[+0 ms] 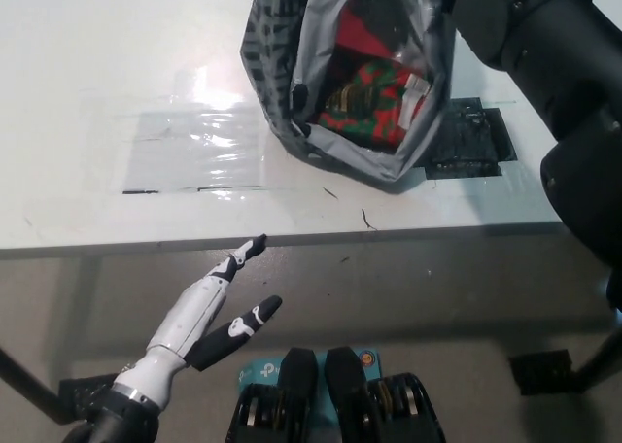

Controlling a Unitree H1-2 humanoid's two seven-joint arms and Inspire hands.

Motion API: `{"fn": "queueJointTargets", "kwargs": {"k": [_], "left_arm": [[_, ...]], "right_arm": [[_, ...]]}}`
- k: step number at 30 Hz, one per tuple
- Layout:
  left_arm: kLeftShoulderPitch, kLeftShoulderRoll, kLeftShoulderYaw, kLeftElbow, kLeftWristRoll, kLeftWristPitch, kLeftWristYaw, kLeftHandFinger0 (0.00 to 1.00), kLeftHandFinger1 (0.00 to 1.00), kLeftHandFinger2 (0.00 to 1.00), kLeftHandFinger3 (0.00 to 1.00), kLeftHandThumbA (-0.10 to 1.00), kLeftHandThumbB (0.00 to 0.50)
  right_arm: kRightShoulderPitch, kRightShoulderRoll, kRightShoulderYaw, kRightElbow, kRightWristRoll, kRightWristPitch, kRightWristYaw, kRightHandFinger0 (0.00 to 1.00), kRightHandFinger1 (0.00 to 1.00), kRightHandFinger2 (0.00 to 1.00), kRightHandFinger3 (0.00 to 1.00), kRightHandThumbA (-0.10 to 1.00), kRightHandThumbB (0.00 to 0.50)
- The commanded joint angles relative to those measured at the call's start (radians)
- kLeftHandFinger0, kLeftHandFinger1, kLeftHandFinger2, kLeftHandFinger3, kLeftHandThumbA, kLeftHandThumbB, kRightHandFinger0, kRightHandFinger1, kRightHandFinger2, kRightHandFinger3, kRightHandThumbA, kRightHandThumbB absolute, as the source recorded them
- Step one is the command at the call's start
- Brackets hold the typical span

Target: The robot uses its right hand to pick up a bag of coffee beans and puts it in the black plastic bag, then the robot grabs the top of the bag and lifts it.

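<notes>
We are looking at the red-and-green coffee bean bag [374, 101] sitting inside the soft, crinkly black plastic bag [282, 64] on the white table [117, 93]. Our black right arm [544, 45] is reaching toward the bag's floppy top, where we judge a bunched grip is holding best; its hand is hidden, so we cannot tell its state. Our white left hand [199, 317] is moving slowly, spread and empty below the table edge.

Left hand [199, 317]: white glossy shells, slim fingers with black tips and black bands, dark grey ribbed wrist collar. Right arm [554, 64]: bulky rounded matte-black housings, small round fastener near the top.

Single head view, steeply down, table [117, 93] edge close below.
</notes>
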Motion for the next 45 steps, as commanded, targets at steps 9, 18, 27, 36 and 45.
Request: {"fn": "queueJointTargets", "kwargs": {"k": [9, 18, 27, 36, 45], "left_arm": [[0.048, 0.035, -0.068, -0.071, 0.058, -0.028, -0.033, 0.89, 1.0, 1.0, 1.0, 0.82, 0.118], [0.062, 0.039, -0.079, -0.086, 0.071, -0.002, -0.038, 0.87, 1.0, 1.0, 1.0, 0.82, 0.123], [0.061, 0.043, -0.086, -0.084, 0.088, -0.017, -0.047, 0.91, 1.0, 1.0, 1.0, 0.81, 0.11], [0.045, 0.042, -0.086, -0.106, 0.101, 0.009, -0.074, 0.94, 1.0, 1.0, 1.0, 0.83, 0.106], [0.06, 0.042, -0.086, -0.112, 0.109, 0.025, -0.089, 0.95, 1.0, 1.0, 1.0, 0.85, 0.122]], "right_arm": [[-0.113, -0.075, -0.183, -0.197, -0.041, -0.128, -0.232, 0.0, 0.09, 0.54, 0.59, -0.1, 0.124], [0.052, -0.061, -0.255, -0.171, -0.033, -0.097, -0.176, 0.06, 0.26, 0.61, 0.57, -0.1, 0.128], [0.136, -0.075, -0.293, -0.16, -0.019, -0.068, 0.015, 1.0, 1.0, 1.0, 1.0, 0.6, 0.264], [0.171, -0.084, -0.252, -0.182, -0.07, -0.006, 0.17, 1.0, 1.0, 1.0, 1.0, 0.95, 0.431], [0.137, -0.132, -0.219, -0.272, -0.108, 0.077, 0.345, 1.0, 1.0, 1.0, 1.0, 1.0, 0.474]]}}
